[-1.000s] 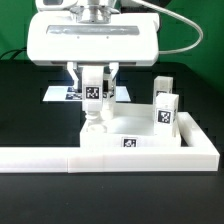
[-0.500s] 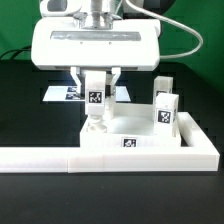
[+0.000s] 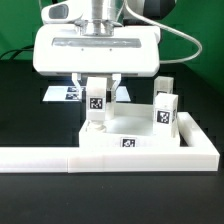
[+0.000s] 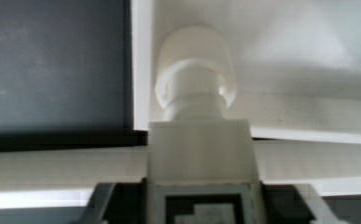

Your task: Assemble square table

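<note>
Square table (image 3: 140, 135) leg (image 3: 95, 102) held upright in the claw (image 3: 96, 98) over a corner socket.
Claw gripped the leg left of frame centre; keeping it vertical and centred mattered before turning.

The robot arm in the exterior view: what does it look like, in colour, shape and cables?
The pincer hangs under a wide white boxy body with rounded corners. Above it sits a grey metallic cylinder. A grey cable curves off toward the exterior view's right. The fingers are white.
</note>
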{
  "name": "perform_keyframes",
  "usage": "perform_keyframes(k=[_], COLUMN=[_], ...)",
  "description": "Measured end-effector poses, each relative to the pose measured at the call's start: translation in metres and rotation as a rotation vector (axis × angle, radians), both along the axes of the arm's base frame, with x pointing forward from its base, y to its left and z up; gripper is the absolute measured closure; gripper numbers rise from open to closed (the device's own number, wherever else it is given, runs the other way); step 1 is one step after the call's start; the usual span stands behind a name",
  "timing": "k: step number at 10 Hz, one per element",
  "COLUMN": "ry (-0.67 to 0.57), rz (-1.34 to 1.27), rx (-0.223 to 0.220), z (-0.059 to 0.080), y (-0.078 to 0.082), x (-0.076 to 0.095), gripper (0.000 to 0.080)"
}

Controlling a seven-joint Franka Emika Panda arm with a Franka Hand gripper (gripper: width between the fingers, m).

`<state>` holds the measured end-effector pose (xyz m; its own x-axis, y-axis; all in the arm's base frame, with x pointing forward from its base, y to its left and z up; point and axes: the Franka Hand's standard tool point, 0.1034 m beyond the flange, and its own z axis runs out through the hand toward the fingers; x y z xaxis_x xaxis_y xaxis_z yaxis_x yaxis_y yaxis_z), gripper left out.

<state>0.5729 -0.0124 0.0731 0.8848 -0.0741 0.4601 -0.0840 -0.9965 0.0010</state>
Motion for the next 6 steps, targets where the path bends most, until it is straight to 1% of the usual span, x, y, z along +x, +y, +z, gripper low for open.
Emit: perform_keyframes(k=[3, 6], ry=[0.010, -0.038], rz=[0.002, 0.000], rx=[-0.001, -0.023], z=[-0.0085, -0.0100], y=[0.0013, -0.0001], x=[-0.0025, -0.0025], gripper=[0.0512, 0.0512])
